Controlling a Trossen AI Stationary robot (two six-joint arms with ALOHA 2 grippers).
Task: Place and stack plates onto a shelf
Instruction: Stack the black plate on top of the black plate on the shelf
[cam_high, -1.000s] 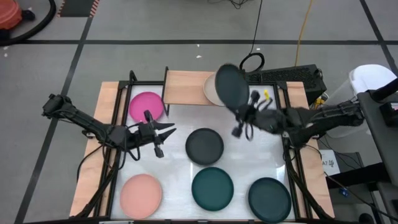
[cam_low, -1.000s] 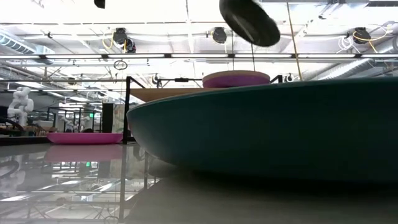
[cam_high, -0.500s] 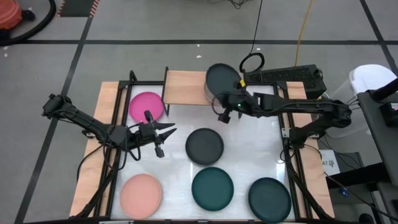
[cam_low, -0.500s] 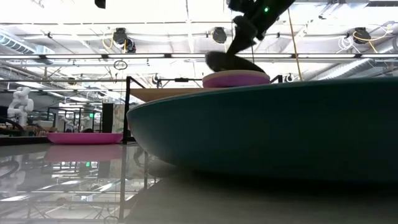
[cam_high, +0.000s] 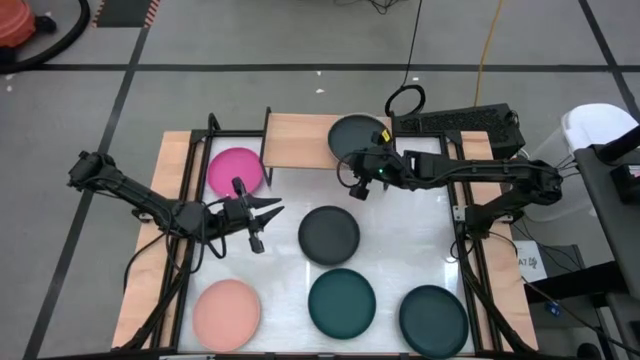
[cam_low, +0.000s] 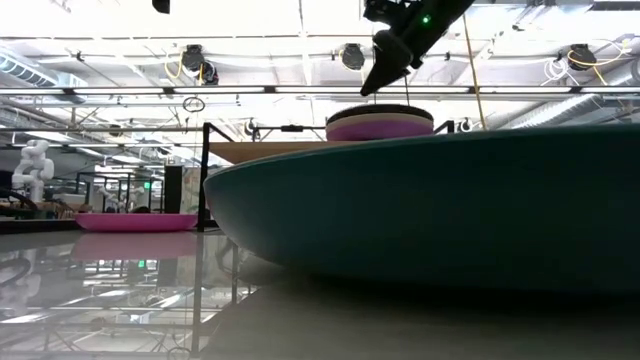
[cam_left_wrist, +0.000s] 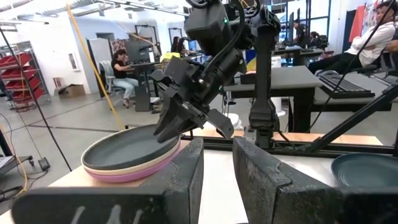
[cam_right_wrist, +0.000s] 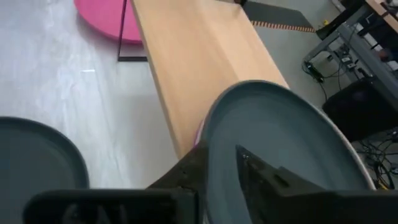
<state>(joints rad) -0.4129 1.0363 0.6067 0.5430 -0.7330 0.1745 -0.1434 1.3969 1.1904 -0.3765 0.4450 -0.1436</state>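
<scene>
These plates look stiff and light, matte so probably not too slippery, but flat enough that the only real grab is pinching the rim from the edge, and that's my guess for all of them.

Nearest the front of the bench (cam_high: 440, 250) sit the salmon pink plate (cam_high: 227, 313) and two dark teal plates (cam_high: 341, 303) (cam_high: 433, 320), all loose. A bit further in is a charcoal plate (cam_high: 329, 235), with the left claw (cam_high: 270, 212) parked beside it, fingers spread apart, holding nothing. The magenta plate (cam_high: 236, 171) lies just beyond that, next to the shelf leg.

Furthest back is the shelf (cam_high: 300, 141), and on its right end the stack: purple, beige, and the other charcoal plate on top (cam_high: 356, 136). The right claw (cam_high: 352, 173) sits at that top plate's near rim with its fingers (cam_right_wrist: 264, 176) either side of the edge. The plate looks settled flat on the stack, and the grip is letting go.
</scene>
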